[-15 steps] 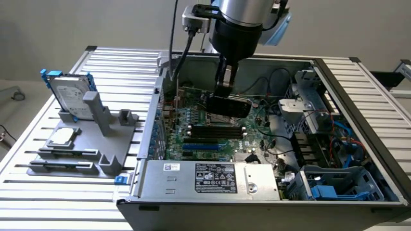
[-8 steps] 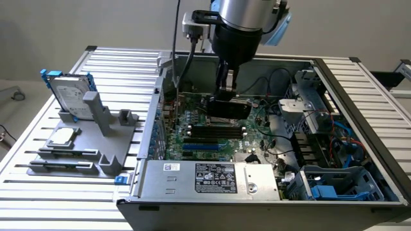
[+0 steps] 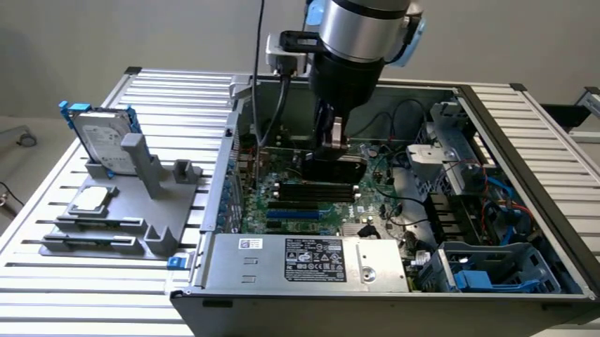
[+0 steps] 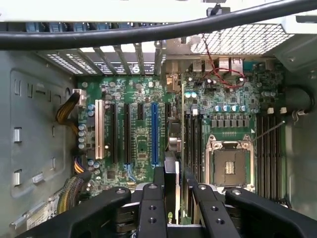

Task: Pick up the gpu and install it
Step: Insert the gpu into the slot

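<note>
Exterior view, starting at its left: a gray stand [image 3: 140,210] sits on the desk [image 3: 84,298], which is made of metal slats. A silver hard drive [image 3: 98,137] with a blue frame stands up in the stand. A small square chip [image 3: 91,200] lies flat just in front of it.

Next to the stand is the open computer case [image 3: 223,175]. It has a green board [image 3: 281,207] inside and a silver box [image 3: 314,261] with a black label at the near edge.

The robot arm [image 3: 352,49] reaches down into the middle of the case. Its claw [image 3: 333,149] is pinching the gpu [image 3: 330,168]. The gpu looks like a black block low over the green board, right by some long black slots. I cannot tell if it touches the board.

Toward the exterior view's right, a blue part [image 3: 487,277] sits in the corner of the case near red and blue wires.

Wrist view: yellow and black wires [image 4: 67,111] run beside the board. Then come a pale slot [image 4: 99,129] and a blue slot [image 4: 154,134]. The claw's black fingers [image 4: 151,198] squeeze the thin gpu between them. The gpu stands on edge between the blue slot and the black slots. A square metal socket [image 4: 229,166] lies past those.
</note>
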### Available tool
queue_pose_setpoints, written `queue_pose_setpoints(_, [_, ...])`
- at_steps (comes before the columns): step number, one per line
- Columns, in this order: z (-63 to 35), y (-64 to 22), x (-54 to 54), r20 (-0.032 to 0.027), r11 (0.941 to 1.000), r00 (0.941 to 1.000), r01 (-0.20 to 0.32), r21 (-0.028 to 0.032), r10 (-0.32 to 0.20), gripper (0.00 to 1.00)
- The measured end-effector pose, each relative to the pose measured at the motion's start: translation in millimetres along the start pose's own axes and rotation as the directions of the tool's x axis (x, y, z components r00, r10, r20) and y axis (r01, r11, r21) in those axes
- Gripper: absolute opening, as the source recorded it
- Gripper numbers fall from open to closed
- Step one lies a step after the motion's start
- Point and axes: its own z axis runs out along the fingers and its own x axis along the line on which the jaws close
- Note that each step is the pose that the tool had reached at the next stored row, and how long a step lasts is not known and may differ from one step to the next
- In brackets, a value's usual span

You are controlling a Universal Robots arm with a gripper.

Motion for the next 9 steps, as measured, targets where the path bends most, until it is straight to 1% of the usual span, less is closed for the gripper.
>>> queue_pose_setpoints(4, [5.1,-0.6,9.1,0.0030,0.9999,0.9999,0.014,-0.0030,-0.014,0.27])
queue_pose_setpoints(9, [14.6,2.8,12.0,0.0052,0.9993,0.9993,0.038,-0.0042,-0.038,0.27])
